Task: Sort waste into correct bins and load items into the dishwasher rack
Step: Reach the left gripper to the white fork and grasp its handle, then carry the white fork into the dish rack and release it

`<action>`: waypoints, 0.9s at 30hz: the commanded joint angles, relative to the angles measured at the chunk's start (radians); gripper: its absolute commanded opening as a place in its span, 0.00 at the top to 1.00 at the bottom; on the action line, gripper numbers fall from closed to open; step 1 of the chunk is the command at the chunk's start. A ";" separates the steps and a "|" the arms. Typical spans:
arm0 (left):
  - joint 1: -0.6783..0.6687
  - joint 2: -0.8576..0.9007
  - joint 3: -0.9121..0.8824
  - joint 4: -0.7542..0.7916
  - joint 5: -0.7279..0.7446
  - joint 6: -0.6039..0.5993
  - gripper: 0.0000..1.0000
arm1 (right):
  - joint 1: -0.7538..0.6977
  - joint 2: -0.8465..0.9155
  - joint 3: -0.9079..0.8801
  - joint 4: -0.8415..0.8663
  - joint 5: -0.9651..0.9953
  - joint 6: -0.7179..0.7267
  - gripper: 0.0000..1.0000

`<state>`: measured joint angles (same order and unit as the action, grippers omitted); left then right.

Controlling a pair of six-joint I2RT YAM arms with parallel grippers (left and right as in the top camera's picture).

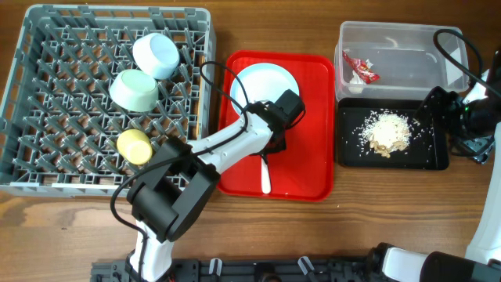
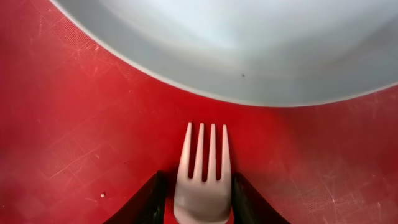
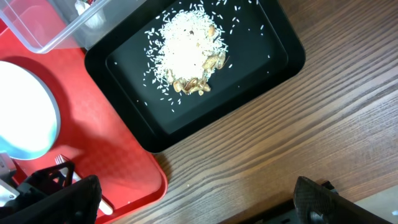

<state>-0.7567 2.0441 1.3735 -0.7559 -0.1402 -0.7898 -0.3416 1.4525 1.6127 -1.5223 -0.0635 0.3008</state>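
Reaching over the red tray (image 1: 313,117), overhead, the left gripper (image 1: 273,143) is sitting over the white fork (image 1: 265,176), handle trailing toward the tray's near edge. Left wrist view: narrow jaws are flanking its neck, tines pointing at the pale blue plate (image 2: 249,43); pinching or not, I cannot tell. Right wrist view: the right gripper (image 3: 198,190) is hanging wide open, well apart.

surface: wooden table (image 1: 368,204), brown grain | left: grey dishwasher rack (image 1: 63,94) sits flat on it | middle: red tray (image 1: 309,157) just beside the rack | right: clear tub (image 1: 407,55) and black tray (image 1: 352,153), edge to edge, both just beside the red tray
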 commanded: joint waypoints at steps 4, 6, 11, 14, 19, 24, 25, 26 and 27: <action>-0.005 0.034 -0.026 -0.008 0.039 0.000 0.67 | 0.000 -0.020 0.010 -0.002 -0.011 -0.014 0.00; -0.005 0.034 -0.026 -0.008 0.039 0.000 0.68 | 0.000 -0.020 0.010 -0.002 -0.011 -0.013 0.00; 0.000 0.034 -0.025 -0.008 0.038 0.000 0.75 | 0.000 -0.020 0.010 -0.003 -0.011 -0.013 0.00; 0.008 0.032 -0.025 -0.008 0.038 0.001 0.77 | 0.000 -0.020 0.010 -0.003 -0.011 -0.013 0.00; 0.026 0.016 -0.025 -0.009 0.038 0.000 0.79 | 0.000 -0.020 0.010 -0.003 -0.011 -0.013 0.00; 0.037 -0.027 -0.025 -0.009 0.038 0.001 0.79 | 0.000 -0.020 0.010 -0.005 -0.011 -0.014 0.00; 0.040 -0.043 -0.025 -0.010 0.038 0.002 0.79 | 0.000 -0.020 0.010 -0.005 -0.011 -0.014 0.00; 0.042 -0.058 -0.025 -0.010 0.039 0.016 0.79 | 0.000 -0.020 0.010 -0.005 -0.011 -0.014 0.00; 0.043 -0.074 -0.025 -0.010 0.039 0.037 0.79 | 0.000 -0.020 0.010 -0.005 -0.011 -0.013 0.00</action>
<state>-0.7265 2.0312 1.3682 -0.7601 -0.1066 -0.7902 -0.3416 1.4525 1.6127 -1.5230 -0.0635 0.3008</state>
